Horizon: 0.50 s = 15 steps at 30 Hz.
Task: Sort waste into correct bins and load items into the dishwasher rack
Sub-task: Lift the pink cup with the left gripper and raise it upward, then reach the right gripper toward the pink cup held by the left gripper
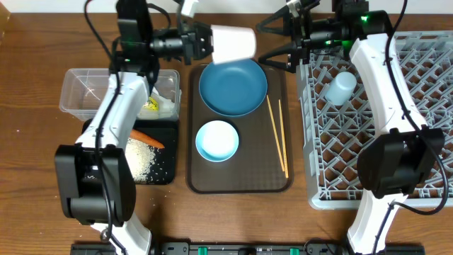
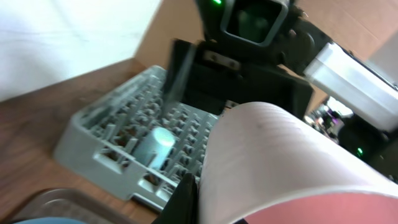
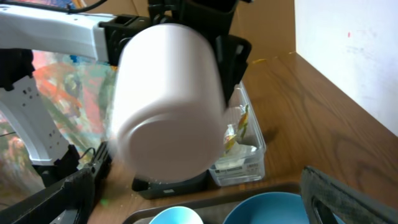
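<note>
My left gripper (image 1: 204, 42) is shut on the pinkish-white cup (image 1: 234, 44), which hangs sideways over the far end of the dark blue plate (image 1: 233, 88). The cup (image 2: 280, 162) fills the lower right of the left wrist view, with one finger (image 2: 186, 199) against its wall. Facing it, my right gripper (image 1: 279, 47) stands open, a short gap from the cup's base (image 3: 168, 99). The light blue cup (image 1: 340, 88) lies in the grey dishwasher rack (image 1: 425, 142). The light blue bowl (image 1: 216, 140) and the chopsticks (image 1: 277, 134) rest on the brown tray. Wrapper and paper (image 1: 157, 105) sit in the clear tub (image 1: 85, 92).
The black tray (image 1: 166, 173) holds a carrot (image 1: 146, 138) and rice (image 1: 145, 159). The brown serving tray (image 1: 241, 185) lies between the bins and the rack. Both arms reach in across the table's near edge.
</note>
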Each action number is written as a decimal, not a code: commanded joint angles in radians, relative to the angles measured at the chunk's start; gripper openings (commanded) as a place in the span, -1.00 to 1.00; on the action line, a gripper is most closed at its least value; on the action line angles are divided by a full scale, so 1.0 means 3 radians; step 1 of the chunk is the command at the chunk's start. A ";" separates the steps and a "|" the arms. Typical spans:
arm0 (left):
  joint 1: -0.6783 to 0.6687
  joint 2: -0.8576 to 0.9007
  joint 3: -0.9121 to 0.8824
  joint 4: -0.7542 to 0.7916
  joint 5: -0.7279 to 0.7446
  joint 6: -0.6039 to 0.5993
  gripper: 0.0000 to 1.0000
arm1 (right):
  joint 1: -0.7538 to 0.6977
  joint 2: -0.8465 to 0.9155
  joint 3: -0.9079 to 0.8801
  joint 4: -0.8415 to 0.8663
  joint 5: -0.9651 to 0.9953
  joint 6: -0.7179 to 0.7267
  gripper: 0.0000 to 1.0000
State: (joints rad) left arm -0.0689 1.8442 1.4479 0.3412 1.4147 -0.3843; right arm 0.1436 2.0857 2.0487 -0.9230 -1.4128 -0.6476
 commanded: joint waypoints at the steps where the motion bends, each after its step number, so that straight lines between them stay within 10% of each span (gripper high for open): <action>1: 0.0107 0.0006 0.0041 0.0028 -0.0052 -0.0072 -0.87 | 0.0045 -0.0083 0.0056 -0.0011 -0.0128 -0.0041 0.98; 15: 0.0080 0.0019 0.0041 0.0013 -0.0025 -0.0113 -0.87 | 0.0169 -0.0083 0.0056 0.0244 -0.0118 -0.0042 0.98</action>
State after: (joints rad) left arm -0.0368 1.8442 1.4483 0.3408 1.4033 -0.4004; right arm 0.1715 2.0857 2.0487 -0.8593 -1.4193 -0.6476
